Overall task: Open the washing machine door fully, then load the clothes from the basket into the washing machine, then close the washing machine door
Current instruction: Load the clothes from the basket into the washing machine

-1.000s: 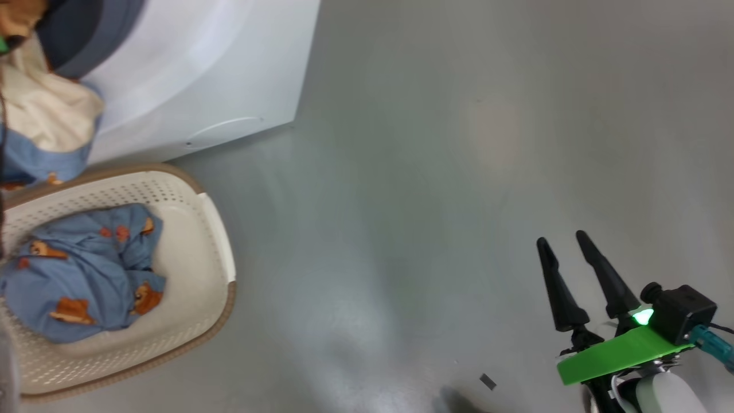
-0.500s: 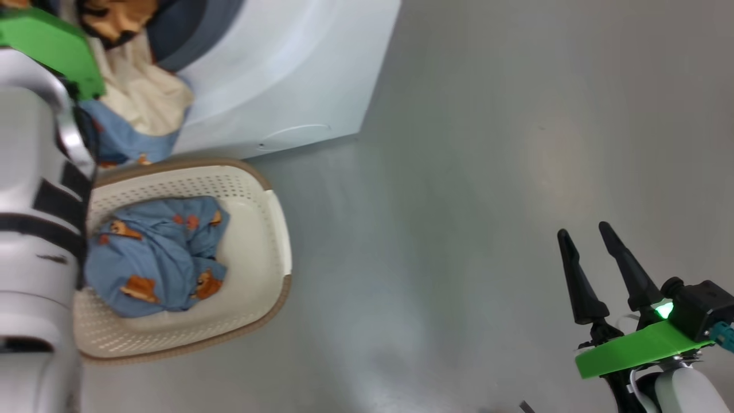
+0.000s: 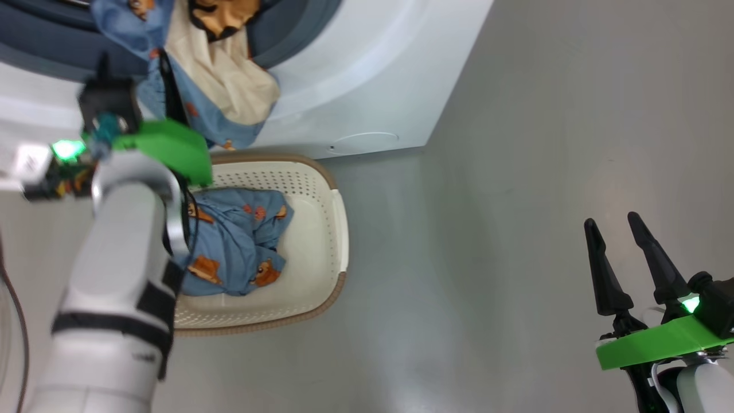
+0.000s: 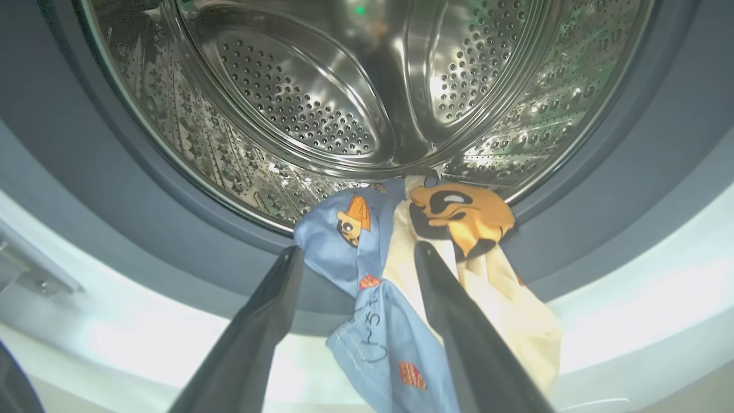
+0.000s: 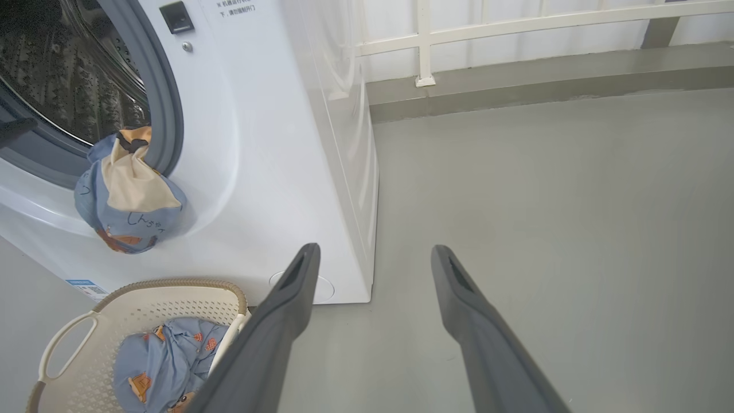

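Hanging half in and half out, the clothes (image 4: 344,241) I'm loading drape over the lower lip of the drum (image 4: 321,103). A blue piece and a cream one with an orange print sag down across the blue-grey seal (image 4: 114,189), between the fingers of my left claw (image 4: 358,249). That claw is spread wide and pinches nothing; whether a finger brushes the cloth I can't quite tell from this close. I judge the bundle lies too near the rim to stay in, so it wants a push deeper before any door can shut.

Below the left claw and back toward me, the basket (image 3: 338,229) holds another blue garment (image 3: 235,252), set close against the washing machine (image 3: 373,86), which keeps each carry short. My right claw (image 3: 611,219) is spread too and empty, parked well aside over bare floor (image 3: 487,258), clear of the work.
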Controlling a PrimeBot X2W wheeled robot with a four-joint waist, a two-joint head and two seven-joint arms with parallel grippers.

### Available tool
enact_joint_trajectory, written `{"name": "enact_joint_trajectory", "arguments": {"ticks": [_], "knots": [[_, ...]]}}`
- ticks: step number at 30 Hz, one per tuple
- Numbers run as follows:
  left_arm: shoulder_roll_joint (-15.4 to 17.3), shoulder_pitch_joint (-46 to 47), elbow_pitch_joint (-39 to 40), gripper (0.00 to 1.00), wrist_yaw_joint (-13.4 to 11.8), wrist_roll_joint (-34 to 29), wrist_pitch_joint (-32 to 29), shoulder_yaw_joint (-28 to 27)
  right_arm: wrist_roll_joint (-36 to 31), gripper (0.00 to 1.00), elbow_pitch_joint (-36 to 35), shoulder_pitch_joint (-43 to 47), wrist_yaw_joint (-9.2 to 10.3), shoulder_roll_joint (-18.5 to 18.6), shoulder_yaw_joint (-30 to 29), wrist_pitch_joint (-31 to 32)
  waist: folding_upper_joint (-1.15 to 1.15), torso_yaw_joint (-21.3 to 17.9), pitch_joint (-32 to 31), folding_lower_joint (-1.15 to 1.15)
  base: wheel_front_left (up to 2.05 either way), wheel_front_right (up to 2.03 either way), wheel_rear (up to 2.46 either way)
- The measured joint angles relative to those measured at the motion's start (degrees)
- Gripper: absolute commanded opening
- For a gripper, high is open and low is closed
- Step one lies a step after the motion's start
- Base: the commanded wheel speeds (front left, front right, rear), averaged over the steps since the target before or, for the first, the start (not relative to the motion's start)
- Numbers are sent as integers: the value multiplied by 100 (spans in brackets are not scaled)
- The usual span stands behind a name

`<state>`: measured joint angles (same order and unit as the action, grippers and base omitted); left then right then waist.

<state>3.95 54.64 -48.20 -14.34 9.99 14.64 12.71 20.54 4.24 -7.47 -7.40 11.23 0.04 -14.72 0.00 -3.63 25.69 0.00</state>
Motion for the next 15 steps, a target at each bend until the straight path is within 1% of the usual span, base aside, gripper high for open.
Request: {"name": "enact_joint_trajectory", "arguments": {"ticks": [7,9,13,15], "knots": [[13,-1197,1131,100,-19,0,0,122,-36,100,-54,3,0,48,-87,-1,0,239,-92,0,0,0,0],[12,-1645,1593,100,-77,22,0,147,-37,100,-64,10,0,77,-110,-1,0,318,-116,0,0,0,0],[11,-2232,2187,100,-160,94,0,165,-38,100,-89,31,0,99,-148,0,0,400,-143,0,0,0,0],[7,-2513,2427,100,-162,136,0,178,-40,100,-102,52,0,127,-168,-1,0,434,-159,0,0,0,0]]}}
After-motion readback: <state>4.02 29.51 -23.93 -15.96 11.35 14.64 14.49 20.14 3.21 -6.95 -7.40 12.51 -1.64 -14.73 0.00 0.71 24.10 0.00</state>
